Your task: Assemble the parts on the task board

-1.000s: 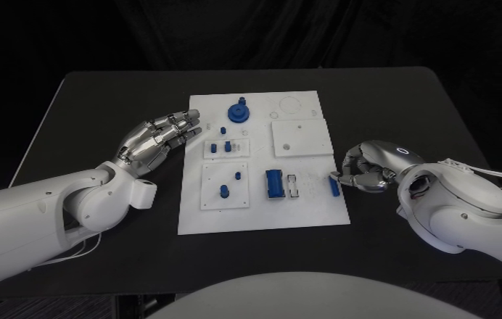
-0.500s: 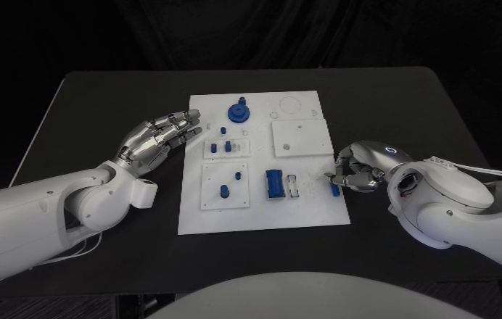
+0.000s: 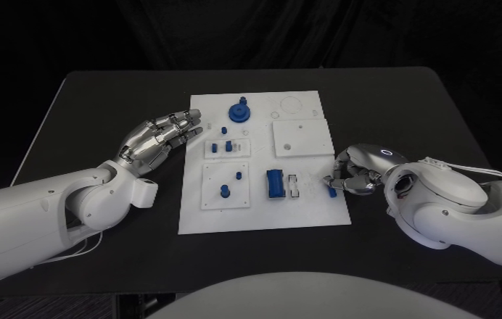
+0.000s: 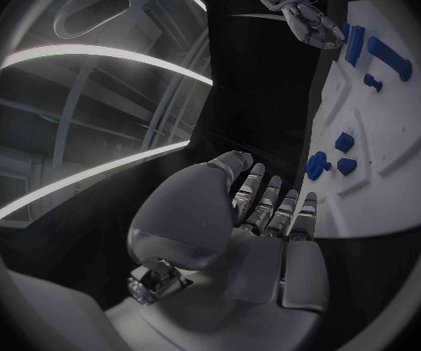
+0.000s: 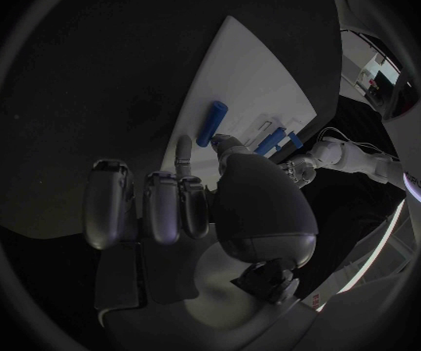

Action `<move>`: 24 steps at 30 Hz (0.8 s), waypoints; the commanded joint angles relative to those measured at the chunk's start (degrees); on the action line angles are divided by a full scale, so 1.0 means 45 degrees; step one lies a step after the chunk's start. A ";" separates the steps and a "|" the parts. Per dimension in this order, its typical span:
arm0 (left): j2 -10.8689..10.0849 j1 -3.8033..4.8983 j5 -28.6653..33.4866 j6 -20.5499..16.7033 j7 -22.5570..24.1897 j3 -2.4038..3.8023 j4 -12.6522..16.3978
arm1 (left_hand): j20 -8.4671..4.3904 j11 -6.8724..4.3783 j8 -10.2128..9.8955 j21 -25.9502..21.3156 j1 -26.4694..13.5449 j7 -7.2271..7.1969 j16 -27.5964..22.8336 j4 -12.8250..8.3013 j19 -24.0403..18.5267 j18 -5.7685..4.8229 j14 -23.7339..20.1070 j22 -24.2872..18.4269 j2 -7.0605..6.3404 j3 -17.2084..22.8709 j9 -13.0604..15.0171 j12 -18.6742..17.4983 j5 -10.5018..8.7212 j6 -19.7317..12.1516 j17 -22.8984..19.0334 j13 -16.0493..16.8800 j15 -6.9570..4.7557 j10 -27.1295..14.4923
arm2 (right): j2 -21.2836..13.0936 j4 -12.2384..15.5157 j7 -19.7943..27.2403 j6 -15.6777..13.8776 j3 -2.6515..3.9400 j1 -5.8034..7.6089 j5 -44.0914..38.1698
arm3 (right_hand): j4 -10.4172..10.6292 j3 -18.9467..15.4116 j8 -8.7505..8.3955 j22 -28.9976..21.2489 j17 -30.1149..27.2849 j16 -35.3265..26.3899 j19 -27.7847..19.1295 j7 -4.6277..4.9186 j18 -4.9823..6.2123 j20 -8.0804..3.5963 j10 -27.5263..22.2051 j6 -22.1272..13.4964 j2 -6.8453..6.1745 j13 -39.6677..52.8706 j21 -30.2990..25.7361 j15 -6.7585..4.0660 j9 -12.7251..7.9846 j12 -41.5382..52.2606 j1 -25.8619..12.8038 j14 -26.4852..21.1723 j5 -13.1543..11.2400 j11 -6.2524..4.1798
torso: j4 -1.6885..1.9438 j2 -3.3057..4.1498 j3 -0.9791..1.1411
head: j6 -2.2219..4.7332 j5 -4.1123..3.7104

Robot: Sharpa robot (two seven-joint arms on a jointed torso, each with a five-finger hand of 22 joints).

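Observation:
The white task board [image 3: 262, 214] lies mid-table. A short blue peg [image 3: 333, 188] lies flat at its right edge, also visible in the right wrist view [image 5: 211, 122]. My right hand [image 3: 359, 172] hovers just right of it with fingers curled; in the right wrist view a fingertip [image 5: 182, 147] and the thumb flank the peg's near end, and I cannot tell whether they press on it. My left hand [image 3: 162, 136] floats open beside the board's left edge, fingers spread [image 4: 269, 210], holding nothing.
On the board stand a blue round part [image 3: 239, 111], a blue block [image 3: 274, 183] next to a white slotted piece [image 3: 294, 186], several small blue pegs [image 3: 223, 191] in two square plates, and a bare white square plate [image 3: 300, 138]. Black tabletop [image 3: 408, 109] surrounds the board.
My right hand has shifted slightly left, closing in on the blue peg at the board's right edge. The peg and my left hand have stayed put.

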 commanded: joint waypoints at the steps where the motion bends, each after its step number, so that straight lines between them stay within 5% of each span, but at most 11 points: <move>1: 0.0014 -0.0020 -0.0046 0.0214 0.0369 0.0008 0.0017 | -0.0036 -0.0011 0.0075 0.0059 -0.0113 0.0038 0.0032 0.0021 0.0080 -0.0088 0.0034 0.0014 0.0010 0.0080 0.0005 0.0024 0.0050 0.0029 0.0015 0.0011 -0.0027 0.0116 | 0.0038 -0.0017 -0.0355 0.0519 -0.0001 -0.0053 0.0096 | -0.0014 0.0062 -0.0145 0.2523 0.1061 -0.0046 0.0496 -0.0006 0.0024 0.0092 0.1329 0.0134 -0.0031 0.3349 -0.0042 0.0063 -0.0145 0.0035 0.0151 0.0917 0.0165 0.0066 | -0.0005 -0.0005 -0.0009 | -0.0003 0.0005; 19: 0.0047 -0.0023 -0.0046 0.0316 0.0214 0.0008 0.0001 | -0.0033 0.0009 0.0073 0.0061 -0.0120 0.0042 0.0044 0.0019 0.0085 -0.0089 0.0041 0.0016 0.0010 0.0100 0.0002 0.0030 0.0049 0.0017 0.0018 0.0011 -0.0019 0.0126 | 0.0443 -0.0168 -0.0343 0.0906 0.0001 -0.0538 -0.0017 | -0.0632 0.0240 -0.0504 0.2500 0.0978 -0.0090 0.0466 -0.0010 0.0043 0.0107 0.1329 0.0363 -0.0152 0.3349 -0.0120 0.0065 -0.0600 0.0035 0.1143 0.0899 0.0401 0.0066 | -0.0005 -0.0009 -0.0008 | -0.0003 0.0012; 24: 0.0054 -0.0026 -0.0046 0.0355 0.0161 0.0008 0.0003 | -0.0031 0.0019 0.0073 0.0061 -0.0125 0.0049 0.0046 0.0019 0.0087 -0.0091 0.0043 0.0016 0.0011 0.0112 0.0002 0.0032 0.0048 0.0023 0.0018 0.0011 -0.0012 0.0130 | 0.0576 -0.0245 -0.0212 0.0821 0.0002 -0.0633 -0.0157 | -0.1400 0.0677 -0.0527 0.2493 0.0948 -0.0110 0.0452 -0.0111 0.0052 0.0066 0.1329 0.0590 -0.0041 0.3349 -0.0149 0.0000 -0.0725 0.0035 0.2211 0.0893 0.0391 -0.0018 | 0.0000 -0.0010 -0.0006 | -0.0003 0.0029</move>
